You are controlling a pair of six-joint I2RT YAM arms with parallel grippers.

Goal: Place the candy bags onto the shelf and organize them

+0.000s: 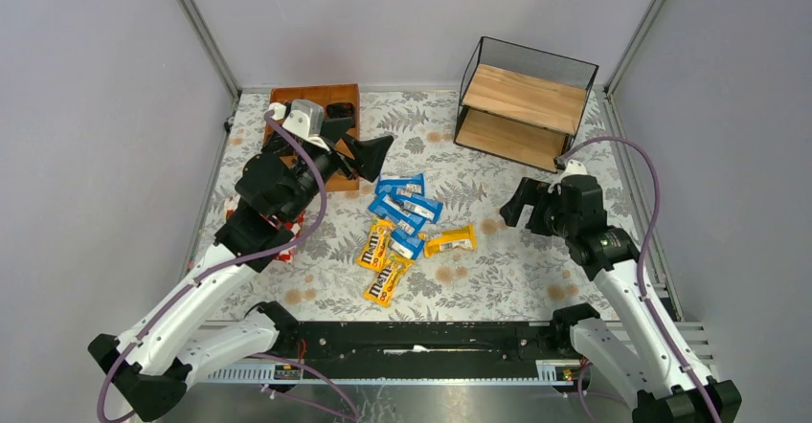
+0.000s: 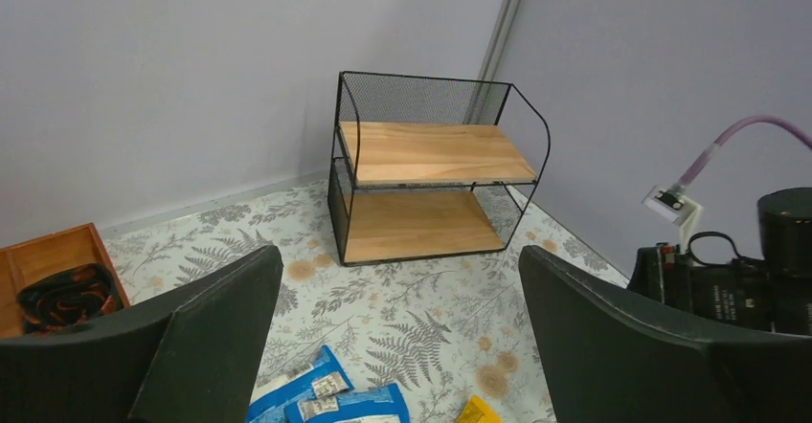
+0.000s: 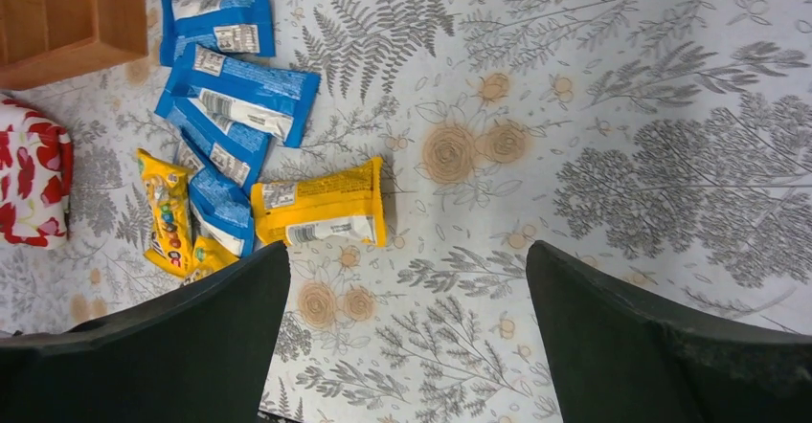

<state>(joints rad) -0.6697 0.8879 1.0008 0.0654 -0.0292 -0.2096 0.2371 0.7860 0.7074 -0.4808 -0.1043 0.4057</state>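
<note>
No packet is gripped yet. The two-tier black wire-mesh shelf with light wooden boards (image 1: 525,107) stands at the far right of the fern-printed desk (image 1: 536,270), and both its boards are bare. The small glossy candy bags (image 1: 402,217), blue and yellow-orange, are heaped in a loose overlapping cluster at the middle of the desk, well apart from the shelf.

The left pincer (image 2: 399,275) is held wide open near the far edge of the heap and is pointed towards the shelf, with nothing between its jaws. The right pincer (image 3: 407,265) is likewise spread wide and empty, over bare desk just right of the heap.

The step in hand is judged to be the approach for a first pick. One yellow-orange bag (image 3: 321,214) lies at the right edge of the cluster and is touched by a blue one only at its end, so it is judged the easiest to take. For that, the right pincer would have to be shifted left over it, lowered to straddle its narrow width, and closed.
</note>
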